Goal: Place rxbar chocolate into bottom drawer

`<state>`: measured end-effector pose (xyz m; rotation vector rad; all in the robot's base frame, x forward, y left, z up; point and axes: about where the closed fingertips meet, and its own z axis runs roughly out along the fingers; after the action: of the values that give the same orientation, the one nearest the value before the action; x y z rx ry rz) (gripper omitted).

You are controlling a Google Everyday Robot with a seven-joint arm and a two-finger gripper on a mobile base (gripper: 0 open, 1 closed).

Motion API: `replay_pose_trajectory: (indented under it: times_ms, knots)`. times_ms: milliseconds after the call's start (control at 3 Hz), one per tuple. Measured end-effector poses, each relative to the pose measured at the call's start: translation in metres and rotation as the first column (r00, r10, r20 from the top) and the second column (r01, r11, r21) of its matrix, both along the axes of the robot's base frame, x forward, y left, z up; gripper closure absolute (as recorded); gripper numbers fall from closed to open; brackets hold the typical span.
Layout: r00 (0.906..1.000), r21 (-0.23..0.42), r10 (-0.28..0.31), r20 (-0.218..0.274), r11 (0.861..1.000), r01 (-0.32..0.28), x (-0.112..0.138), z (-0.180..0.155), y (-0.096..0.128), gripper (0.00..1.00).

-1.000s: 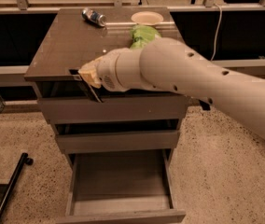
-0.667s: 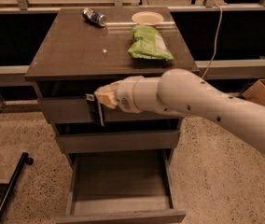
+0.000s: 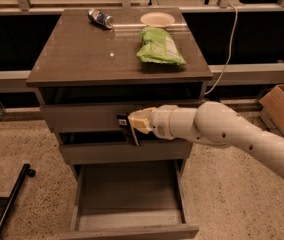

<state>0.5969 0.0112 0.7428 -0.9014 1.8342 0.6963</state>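
Worktop: carries the green bag, can and plate (none of them mine to move).
Bottom drawer: pulled out, grey floor bare, so I can drop in from above.
Arm: reaches in from the right, across the cabinet front.
Tool: in front of the two upper drawers, above the open one, pinched on a small dark flat piece.
Rxbar chocolate: that piece, I judge; at my tool tip, well above the drawer floor, not yet in.
Change: a second ago my tool sat at the worktop's front edge; now it is lower, and my arm no longer hides the bag.
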Motion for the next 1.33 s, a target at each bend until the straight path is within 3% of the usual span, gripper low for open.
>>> replay_pose_trajectory:
  times_ms: [333,667,1000,1333]
  knots:
    - [0.9972,0.03,0.023,-0.071,0.999,-0.021,0.015,-0.067,-0.039,1.0]
    - [0.9876,0.081,0.033,-0.153,0.997,-0.02,0.015,-0.126,-0.06,1.0]
    - [0.9625,0.157,0.044,-0.268,0.988,-0.001,-0.002,-0.198,-0.065,1.0]
    - [0.9624,0.157,0.044,-0.268,0.988,-0.001,-0.002,-0.198,-0.064,1.0]
